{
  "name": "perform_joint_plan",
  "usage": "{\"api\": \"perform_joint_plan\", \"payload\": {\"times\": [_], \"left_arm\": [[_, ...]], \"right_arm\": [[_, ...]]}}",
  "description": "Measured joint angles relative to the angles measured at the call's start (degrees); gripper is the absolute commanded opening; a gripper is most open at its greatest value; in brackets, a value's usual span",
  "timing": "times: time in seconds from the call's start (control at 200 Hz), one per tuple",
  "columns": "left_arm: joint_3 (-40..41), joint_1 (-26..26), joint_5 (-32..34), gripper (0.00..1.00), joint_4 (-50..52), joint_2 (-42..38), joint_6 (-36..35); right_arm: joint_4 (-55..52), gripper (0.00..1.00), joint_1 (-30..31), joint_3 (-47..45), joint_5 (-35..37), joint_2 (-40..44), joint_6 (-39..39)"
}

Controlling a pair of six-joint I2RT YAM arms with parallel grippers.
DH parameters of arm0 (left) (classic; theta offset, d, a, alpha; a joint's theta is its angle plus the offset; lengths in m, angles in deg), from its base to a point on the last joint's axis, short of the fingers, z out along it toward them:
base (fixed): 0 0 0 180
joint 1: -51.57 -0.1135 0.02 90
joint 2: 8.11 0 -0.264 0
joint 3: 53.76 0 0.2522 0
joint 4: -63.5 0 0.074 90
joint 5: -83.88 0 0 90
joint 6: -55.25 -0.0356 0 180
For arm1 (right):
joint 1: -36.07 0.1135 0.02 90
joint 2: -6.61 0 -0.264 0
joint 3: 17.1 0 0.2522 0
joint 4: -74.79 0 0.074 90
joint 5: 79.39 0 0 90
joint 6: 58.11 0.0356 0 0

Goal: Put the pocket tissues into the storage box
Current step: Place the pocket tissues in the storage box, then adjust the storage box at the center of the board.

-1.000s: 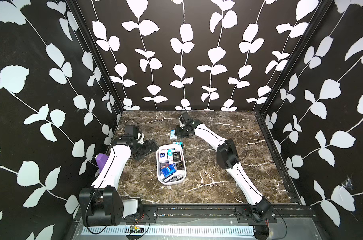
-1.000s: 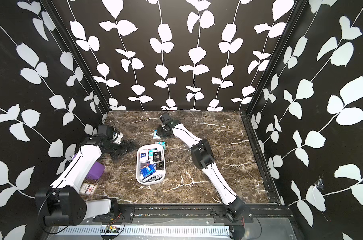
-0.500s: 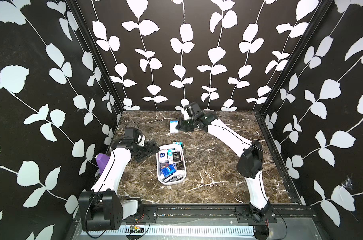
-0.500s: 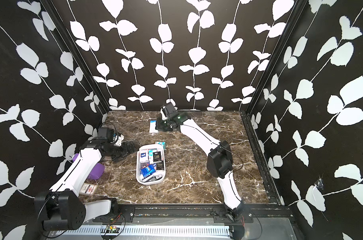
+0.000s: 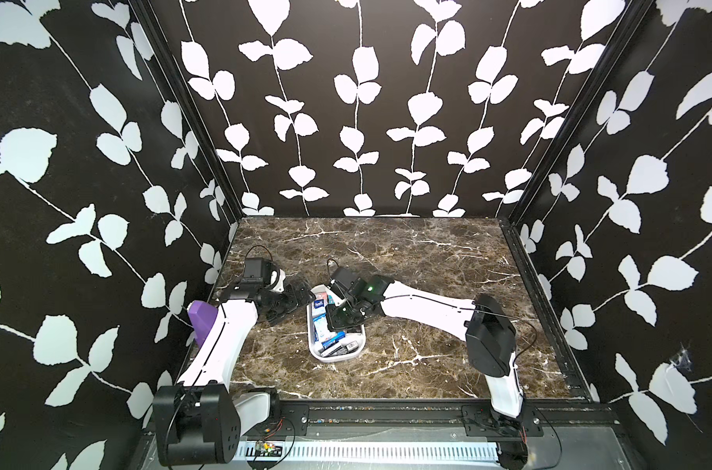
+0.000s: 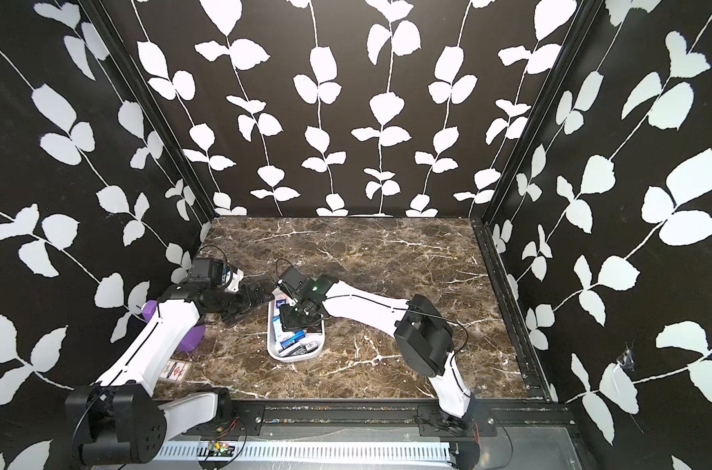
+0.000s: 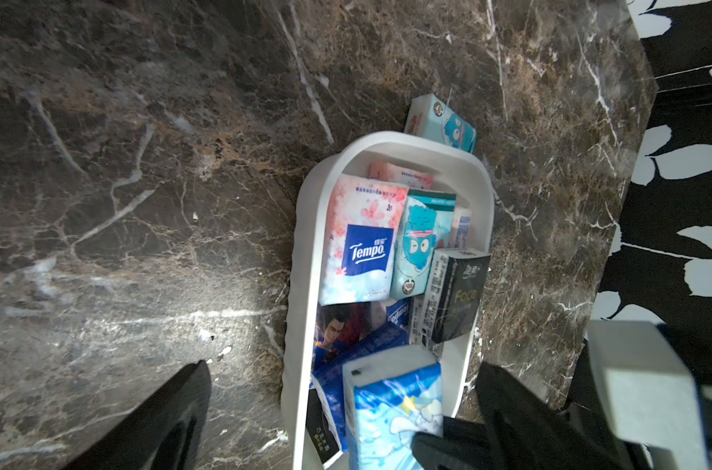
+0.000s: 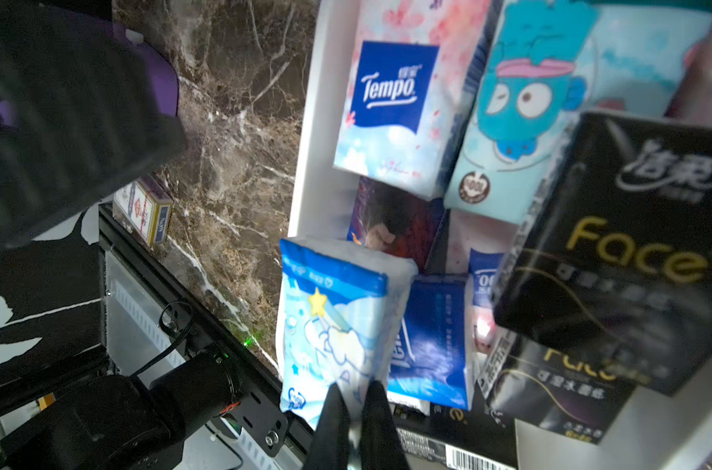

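Observation:
The white storage box (image 5: 312, 337) (image 6: 271, 344) lies mid-table with several pocket tissues in it: a white pack with a blue logo (image 7: 362, 240) (image 8: 391, 101), a teal cartoon pack (image 7: 421, 244) and a black pack (image 7: 456, 297) (image 8: 631, 244). My right gripper (image 5: 338, 321) (image 6: 293, 319) (image 8: 352, 390) is shut on a light-blue star-and-cloud pack (image 8: 329, 317) (image 7: 391, 407) that hangs over the box. My left gripper (image 5: 299, 297) (image 6: 256, 299) (image 7: 342, 370) is open and empty at the box's far left end. Another teal pack (image 7: 443, 122) leans against the box from outside.
A purple angular object (image 5: 202, 321) (image 6: 191, 337) stands by the left wall behind my left arm. A small card box (image 6: 177, 371) (image 8: 144, 211) lies near the front left corner. Patterned walls enclose the marble table on three sides.
My right arm lifted the light-blue pack from the table behind the box, swung forward and now holds it over the box. The left arm has barely shifted.

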Motion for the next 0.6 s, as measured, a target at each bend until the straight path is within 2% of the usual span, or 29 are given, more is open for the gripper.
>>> {"api": "perform_joint_plan", "payload": {"times": [0.07, 0.175, 0.6], "left_arm": [[0.5, 0.0, -0.11, 0.99, 0.02, -1.01, 0.0], [1.31, 0.0, -0.26, 0.99, 0.04, -2.1, 0.0], [1.79, 0.0, -0.68, 0.99, 0.07, -1.97, -0.26]], "right_arm": [[0.7, 0.33, -0.02, 0.0, 0.44, -0.46, 0.92], [1.01, 0.44, -0.07, 0.0, 1.75, -0.22, 1.05], [-7.43, 0.47, -0.83, -6.43, 13.94, 11.41, -4.09]]}}
